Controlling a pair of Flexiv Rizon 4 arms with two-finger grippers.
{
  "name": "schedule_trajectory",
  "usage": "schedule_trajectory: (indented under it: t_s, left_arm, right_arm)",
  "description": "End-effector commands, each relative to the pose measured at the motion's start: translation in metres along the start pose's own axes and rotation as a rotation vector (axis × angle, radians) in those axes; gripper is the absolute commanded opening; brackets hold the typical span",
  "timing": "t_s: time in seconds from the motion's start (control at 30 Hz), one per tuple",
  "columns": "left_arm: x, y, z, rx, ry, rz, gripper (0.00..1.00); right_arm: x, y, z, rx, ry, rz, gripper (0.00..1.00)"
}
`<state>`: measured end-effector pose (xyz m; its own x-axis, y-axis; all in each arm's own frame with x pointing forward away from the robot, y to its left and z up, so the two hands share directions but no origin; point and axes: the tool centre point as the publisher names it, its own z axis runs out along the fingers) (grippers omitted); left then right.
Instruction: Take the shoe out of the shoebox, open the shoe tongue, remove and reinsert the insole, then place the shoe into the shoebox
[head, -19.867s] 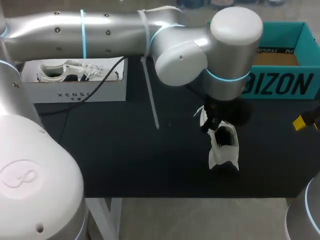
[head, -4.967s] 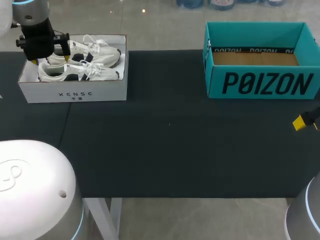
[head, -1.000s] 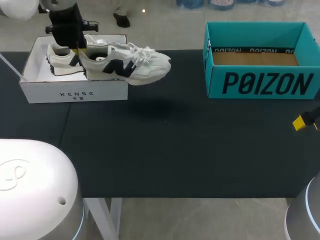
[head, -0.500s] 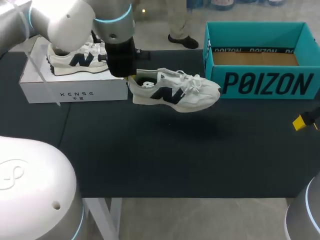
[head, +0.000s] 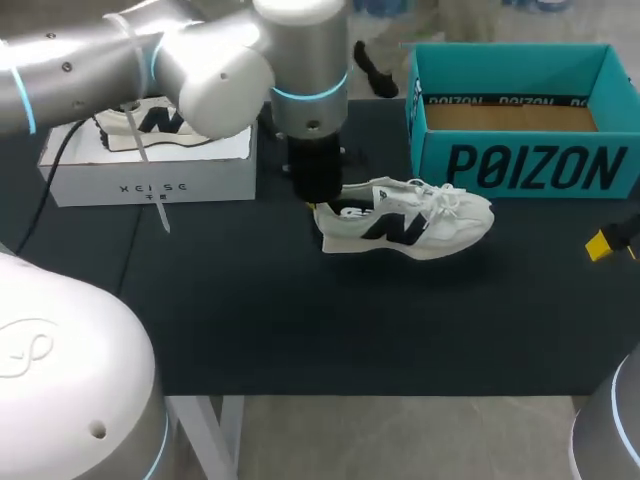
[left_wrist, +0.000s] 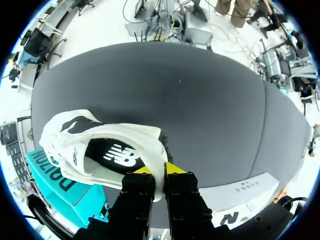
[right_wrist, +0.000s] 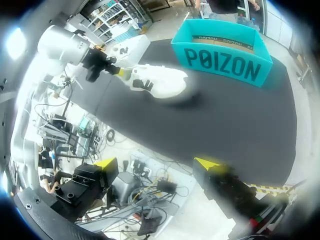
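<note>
A white shoe (head: 405, 222) with a dark logo lies level, low over the middle of the black table (head: 300, 320); whether its sole touches I cannot tell. My left gripper (head: 315, 195) is shut on the heel collar from above, toe pointing right. In the left wrist view the collar is pinched by the left gripper (left_wrist: 159, 170), and the shoe (left_wrist: 100, 150) stretches ahead with its dark insole showing. The white shoebox (head: 150, 175) at the back left holds a second shoe (head: 150, 118). My right gripper (right_wrist: 157, 163) is open and empty off the table's right side, its yellow tip (head: 600, 245) showing at the edge.
A teal open box (head: 520, 165) stands at the back right, close beyond the shoe's toe. It also shows in the right wrist view, teal box (right_wrist: 225, 52), behind the shoe (right_wrist: 160, 82). A cable hangs from my left arm over the white box's front.
My left arm has carried the shoe rightwards and toward the front, from beside the white shoebox to the middle of the table. The right gripper has kept still.
</note>
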<state>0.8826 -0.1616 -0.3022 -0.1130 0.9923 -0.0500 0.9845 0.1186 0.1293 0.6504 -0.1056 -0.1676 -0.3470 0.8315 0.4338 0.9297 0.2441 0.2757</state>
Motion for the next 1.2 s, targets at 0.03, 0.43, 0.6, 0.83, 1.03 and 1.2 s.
schedule_trajectory:
  t_s: [0.03, 0.43, 0.6, 0.83, 1.03, 1.2]
  left_arm:
    - [-0.034, -0.004, 0.021, 0.018, 0.022, -0.006, 0.0]
    - [-0.026, -0.026, 0.042, 0.049, 0.061, -0.024, 0.0]
    - [-0.016, -0.034, 0.047, 0.05, 0.07, -0.027, 0.0]
    - [-0.002, -0.038, 0.058, 0.059, 0.078, -0.025, 0.0]
    - [0.004, -0.031, 0.063, 0.047, 0.085, -0.01, 0.0]
    - [0.003, -0.023, 0.06, 0.034, 0.086, -0.004, 0.0]
  right_arm:
    - [-0.001, 0.001, 0.001, 0.004, -0.001, 0.001, 1.0]
    - [-0.001, 0.001, 0.001, 0.004, -0.001, 0.001, 1.0]
    - [-0.001, 0.001, 0.001, 0.004, -0.001, 0.001, 1.0]
    - [-0.001, 0.001, 0.001, 0.004, -0.001, 0.001, 1.0]
    - [-0.001, 0.001, 0.001, 0.004, -0.001, 0.001, 1.0]
    - [-0.001, 0.001, 0.001, 0.004, -0.001, 0.001, 1.0]
